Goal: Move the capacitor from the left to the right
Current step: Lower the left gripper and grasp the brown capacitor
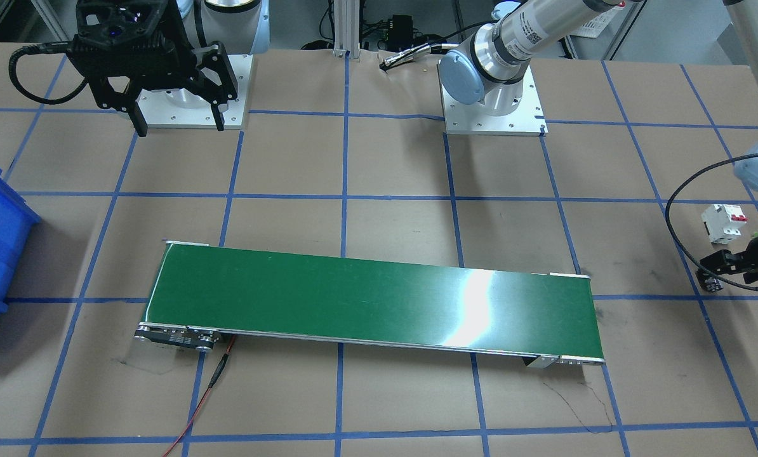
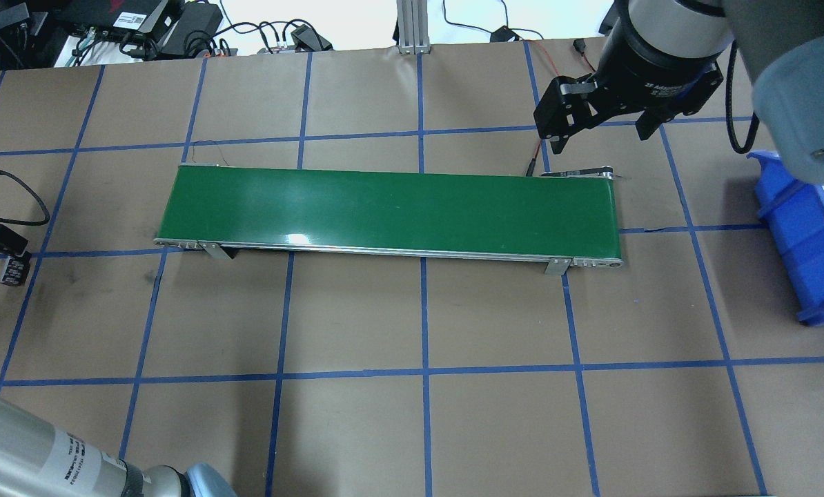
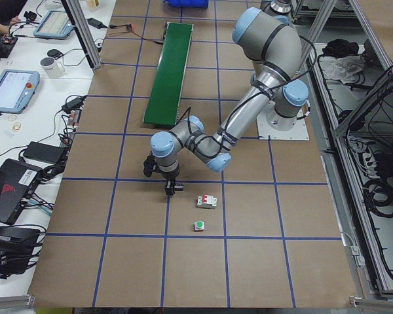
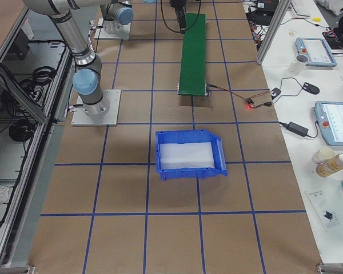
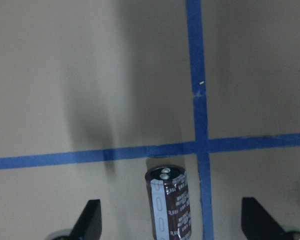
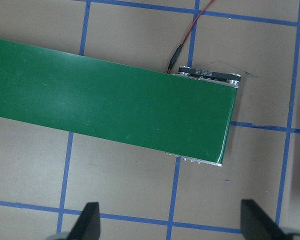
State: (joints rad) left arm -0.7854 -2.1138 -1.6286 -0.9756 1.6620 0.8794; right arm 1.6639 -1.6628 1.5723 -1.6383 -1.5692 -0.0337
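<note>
Plainly, the capacitor (image 5: 171, 202) is lying on the surface (image 5: 55, 75) beside a blue tape crossing (image 5: 201, 146), centred between the spread fingers (image 5: 90, 222) of the left claw (image 5: 172, 222) (nothing is gripped), its long axis set across their closing line; the right claw (image 6: 170, 222), likewise released, is well apart.

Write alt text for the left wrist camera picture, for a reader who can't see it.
A small dark cylindrical capacitor with a silvery stripe lies on the brown paper-covered table, between the wide-open black fingertips of the robot's left hand, touching neither. Blue tape lines cross just beside it.
</note>
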